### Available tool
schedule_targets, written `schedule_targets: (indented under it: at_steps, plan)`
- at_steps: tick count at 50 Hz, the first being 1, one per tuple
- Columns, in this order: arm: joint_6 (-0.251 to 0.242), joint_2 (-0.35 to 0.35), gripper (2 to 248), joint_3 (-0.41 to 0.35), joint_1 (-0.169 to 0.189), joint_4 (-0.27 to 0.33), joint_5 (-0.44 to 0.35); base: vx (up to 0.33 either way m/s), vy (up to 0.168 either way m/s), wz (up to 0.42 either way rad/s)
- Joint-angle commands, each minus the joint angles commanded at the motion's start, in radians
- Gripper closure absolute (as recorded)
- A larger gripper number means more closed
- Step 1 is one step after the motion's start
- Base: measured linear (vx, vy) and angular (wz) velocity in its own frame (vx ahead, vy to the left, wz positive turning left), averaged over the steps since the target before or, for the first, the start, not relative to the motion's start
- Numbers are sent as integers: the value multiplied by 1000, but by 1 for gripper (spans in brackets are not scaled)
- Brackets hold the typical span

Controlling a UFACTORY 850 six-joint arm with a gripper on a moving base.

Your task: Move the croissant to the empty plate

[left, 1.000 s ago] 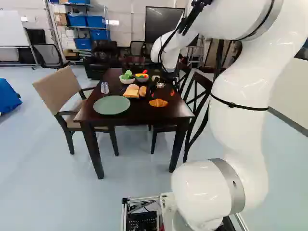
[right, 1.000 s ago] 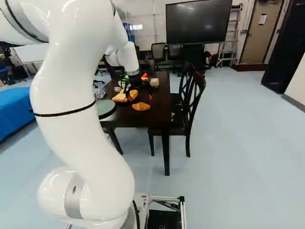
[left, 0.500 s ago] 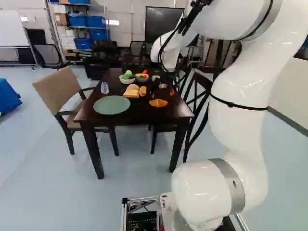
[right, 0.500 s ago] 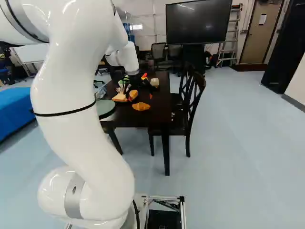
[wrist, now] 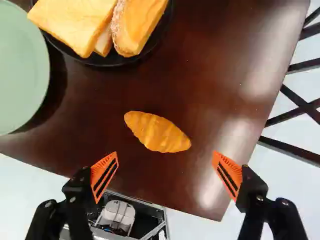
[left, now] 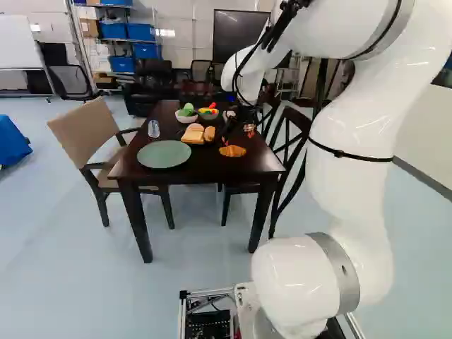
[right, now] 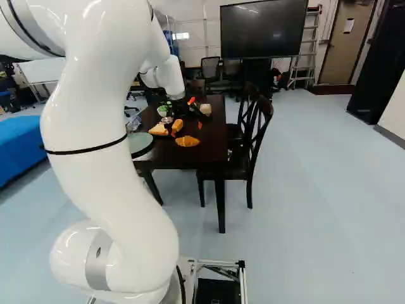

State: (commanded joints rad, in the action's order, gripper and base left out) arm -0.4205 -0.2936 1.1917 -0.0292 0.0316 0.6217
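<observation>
Bright in here; the arm (left: 352,134) gleams at right, left base view. Wrist view: glare streaks the bench (wrist: 215,90), shadow edges the plate (wrist: 20,75).

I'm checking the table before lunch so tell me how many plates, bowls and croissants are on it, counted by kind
Plates: 2 (green plate, black plate)
Bowls: 2 (pale bowl, grey bowl)
Croissant: 1
Total: 5

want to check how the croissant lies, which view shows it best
The wrist view: the croissant appears large and unobstructed, its ridges visible. Both base views show it much smaller, on the near part of the table.
</observation>
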Motion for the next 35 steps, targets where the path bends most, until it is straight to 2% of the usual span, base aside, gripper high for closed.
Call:
schedule_targets:
  at_steps: [35]
  plan:
    - [-368, 0, 3, 0, 0, 0, 0, 0, 0, 0]
